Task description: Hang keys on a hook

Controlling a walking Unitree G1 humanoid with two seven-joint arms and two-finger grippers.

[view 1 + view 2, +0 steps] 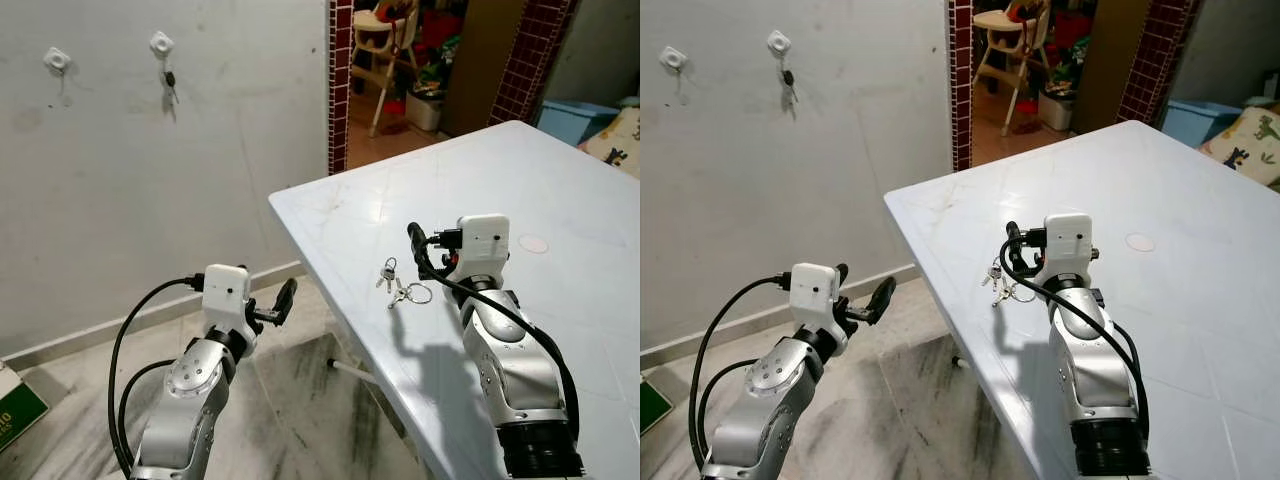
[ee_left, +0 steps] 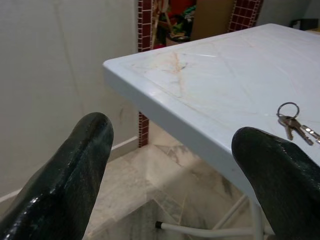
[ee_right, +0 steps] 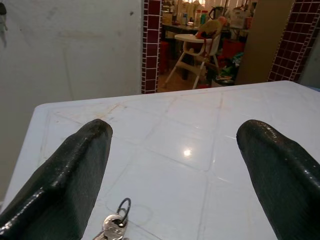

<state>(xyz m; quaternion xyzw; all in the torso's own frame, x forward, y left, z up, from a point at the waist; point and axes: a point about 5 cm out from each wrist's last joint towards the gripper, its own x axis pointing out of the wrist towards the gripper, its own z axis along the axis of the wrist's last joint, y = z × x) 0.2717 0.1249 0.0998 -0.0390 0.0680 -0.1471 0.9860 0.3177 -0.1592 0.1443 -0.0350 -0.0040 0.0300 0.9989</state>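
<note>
1. Keys (image 1: 398, 284): a small bunch on rings, lying flat on the white table (image 1: 560, 190) near its front-left edge, at centre frame in the left eye view. In the right wrist view the bunch (image 3: 116, 224) sits at the bottom edge, between the two black fingers.
2. Right gripper (image 1: 432, 248): held above the table at centre right of the left eye view, just beside the keys and not touching them. Its fingers (image 3: 65, 185) are spread wide and hold nothing.
3. Left gripper (image 1: 272, 302): raised over the marble floor (image 1: 290, 410) at lower left of the left eye view, off the table's edge and well apart from the keys. Its fingers (image 2: 60, 180) are likewise wide apart and hold nothing; the table corner appears between them.
4. Hooks: two white wall hooks at upper left of the left eye view. The left hook (image 1: 57, 60) is bare; the right hook (image 1: 161, 44) carries a small dark hanging item (image 1: 171, 82), too small to identify.
5. Doorway (image 1: 420, 60): at top centre, framed by dark red tiled columns, with a high chair (image 3: 196, 55) in the room beyond.
</note>
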